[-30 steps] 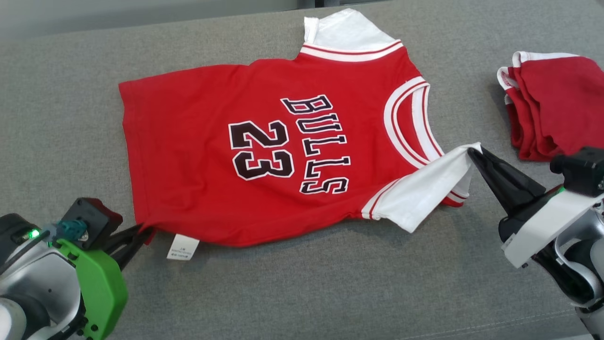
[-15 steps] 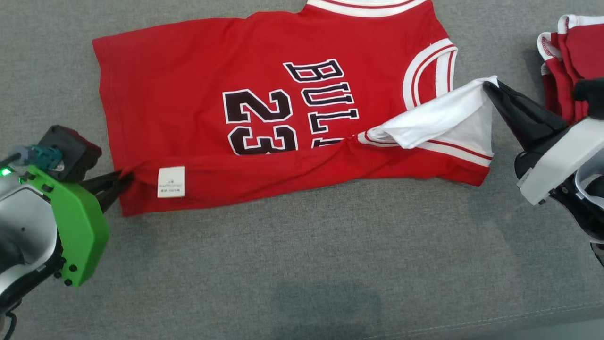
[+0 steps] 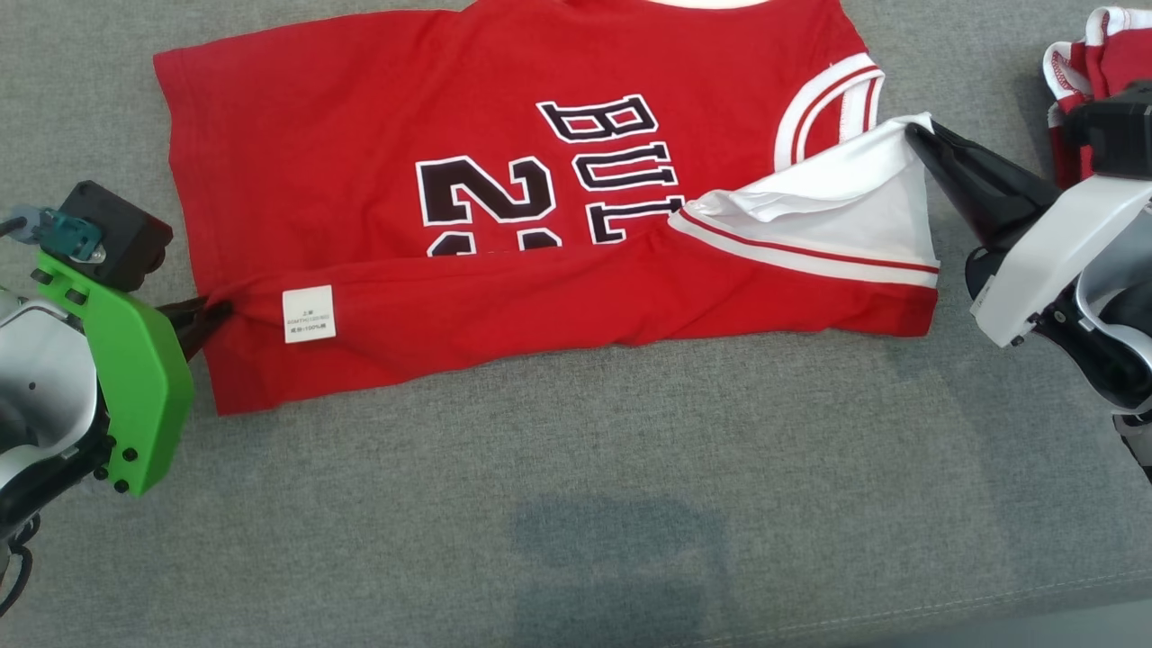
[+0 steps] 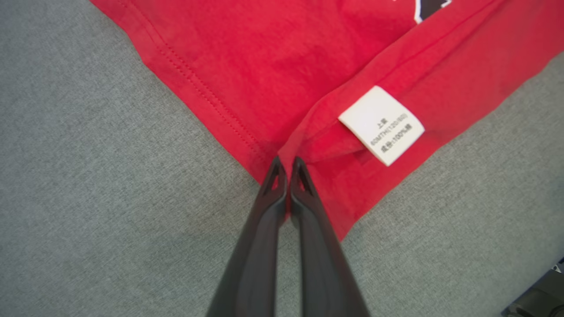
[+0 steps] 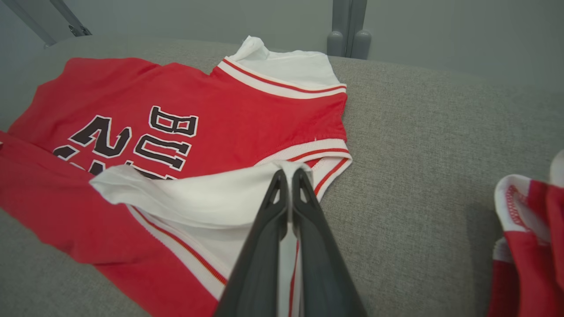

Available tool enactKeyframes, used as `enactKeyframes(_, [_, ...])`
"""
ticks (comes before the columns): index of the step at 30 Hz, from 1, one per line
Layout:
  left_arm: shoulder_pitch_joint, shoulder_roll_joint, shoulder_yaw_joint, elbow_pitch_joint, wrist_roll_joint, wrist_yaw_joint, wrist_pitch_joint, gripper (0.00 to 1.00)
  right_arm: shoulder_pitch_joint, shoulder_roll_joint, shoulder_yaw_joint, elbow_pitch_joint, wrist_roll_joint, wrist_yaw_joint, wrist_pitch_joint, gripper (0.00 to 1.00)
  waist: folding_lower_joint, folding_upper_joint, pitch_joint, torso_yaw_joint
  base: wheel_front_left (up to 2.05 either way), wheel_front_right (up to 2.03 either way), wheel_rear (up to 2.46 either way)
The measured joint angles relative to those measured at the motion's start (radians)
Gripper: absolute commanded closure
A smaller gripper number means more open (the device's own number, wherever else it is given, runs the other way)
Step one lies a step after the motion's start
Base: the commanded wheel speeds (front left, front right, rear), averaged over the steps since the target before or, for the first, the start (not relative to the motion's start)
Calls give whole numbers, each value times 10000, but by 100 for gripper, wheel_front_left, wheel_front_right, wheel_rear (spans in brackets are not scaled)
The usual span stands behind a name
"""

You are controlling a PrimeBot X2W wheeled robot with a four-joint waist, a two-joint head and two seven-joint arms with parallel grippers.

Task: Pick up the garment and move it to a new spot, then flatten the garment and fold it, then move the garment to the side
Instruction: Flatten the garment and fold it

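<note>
The garment (image 3: 360, 180) is a red jersey with white sleeves and black "BULLS 23" lettering, spread on the grey cushion. Its near long edge is lifted and folded over toward the lettering, covering the lower part of it. My left gripper (image 3: 214, 313) is shut on the hem corner at the left, beside a white care label (image 3: 309, 314). In the left wrist view, my left gripper (image 4: 286, 161) pinches the red fabric (image 4: 282, 66). My right gripper (image 3: 911, 129) is shut on the white sleeve (image 3: 855, 180) and holds it raised. In the right wrist view, my right gripper (image 5: 289, 172) clamps that sleeve (image 5: 198, 198).
Another red and white folded garment (image 3: 1093, 45) lies at the far right, close behind my right arm, and also shows in the right wrist view (image 5: 528, 237). The grey cushion (image 3: 585, 486) stretches toward the near edge. A grey wall and post (image 5: 348, 26) stand behind.
Both grippers have carried the jersey's near edge away from me, folding it over the lower part of the lettering. The head camera has also shifted, so the jersey sits higher in view.
</note>
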Motion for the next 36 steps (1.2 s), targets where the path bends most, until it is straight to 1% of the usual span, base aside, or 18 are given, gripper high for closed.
enactKeyframes(4, [-134, -69, -40, 297, -29, 0, 73, 100, -248, 6, 199, 169, 2, 0, 10, 100, 0, 0, 7, 29, 0, 0, 0])
enactKeyframes(8, [-277, -274, -40, 663, -52, 0, 88, 100, -544, 10, 244, 362, -31, 0, -31, 99, 0, 0, 18, 55, 0, 0, 0])
enactKeyframes(9, [-287, -291, -58, 732, -52, 0, 130, 100, -621, 8, 242, 410, -79, 0, -113, 70, 0, 0, 22, 60, 0, 0, 0])
enactKeyframes(10, [-306, -307, -88, 807, -52, 0, 167, 100, -696, 8, 242, 453, -148, 0, -192, 59, 0, 0, 23, 65, 0, 0, 0])
enactKeyframes(11, [-316, -347, -88, 888, -56, 2, 159, 96, -766, 10, 242, 522, -215, 0, -242, 42, 0, 0, 21, 70, 0, 0, 0])
enactKeyframes(12, [-337, -430, -61, 976, -56, 29, 157, 53, -803, 8, 242, 573, -255, 0, -313, 0, 0, 0, 18, 74, 0, 0, 0])
enactKeyframes(13, [-357, -543, -48, 1057, -58, 79, 146, 33, -813, 23, 245, 644, -268, 0, -378, 0, 0, 0, 10, 77, 0, 0, 0])
enactKeyframes(14, [-361, -631, -67, 1118, -59, 94, 136, 19, -814, 54, 272, 752, -272, 0, -451, 0, 0, 0, -8, 78, 0, 0, 0])
enactKeyframes(15, [-361, -692, -84, 1216, -82, 100, 119, 0, -812, 65, 314, 844, -272, 0, -476, 0, 0, 0, -35, 76, 0, 0, 0])
enactKeyframes(19, [-362, -899, -15, 1429, -167, 159, -69, 0, -810, 107, 474, 1112, -286, 0, -686, 0, 0, 0, -171, 59, 0, 0, 0])
enactKeyframes(22, [-360, -972, 288, 1687, -257, 491, -215, 0, -800, 261, 424, 1235, -314, 0, -1014, 0, 0, 0, -298, 26, 0, 0, 0])
enactKeyframes(25, [-329, -1007, 746, 1835, -339, 771, -652, 0, -705, 355, 405, 1250, -403, 0, -1379, 0, 0, 0, -453, -27, 0, 0, 0])
enactKeyframes(27, [-186, -1331, 1223, 1870, -483, 1154, -1193, 0, -448, 347, 408, 1254, -453, 0, -1549, 0, -1, 0, -579, -66, 0, 0, 0])
enactKeyframes(29, [176, -1745, 1517, 1829, -905, 1417, -1534, 0, 11, 336, 458, 1296, -453, 0, -1601, 0, 0, 0, -714, -104, 0, 0, 0])
enactKeyframes(32, [1094, -2234, 1605, 1737, -1116, 1791, -1956, 0, 809, 351, 520, 1440, -435, -19, -1701, 0, 0, 0, -906, -160, 0, 0, 0])
enactKeyframes(34, [1584, -2499, 1603, 1743, -1143, 1941, -2242, 0, 1283, 366, 481, 1551, -316, -121, -1816, 0, 0, 0, -1020, -182, 0, 0, 0])
enactKeyframes(36, [1941, -2709, 1611, 1829, -1158, 2090, -2504, 0, 1629, 370, 470, 1724, -280, -142, -1927, 0, -1, 0, -1113, -182, 0, 0, 0])
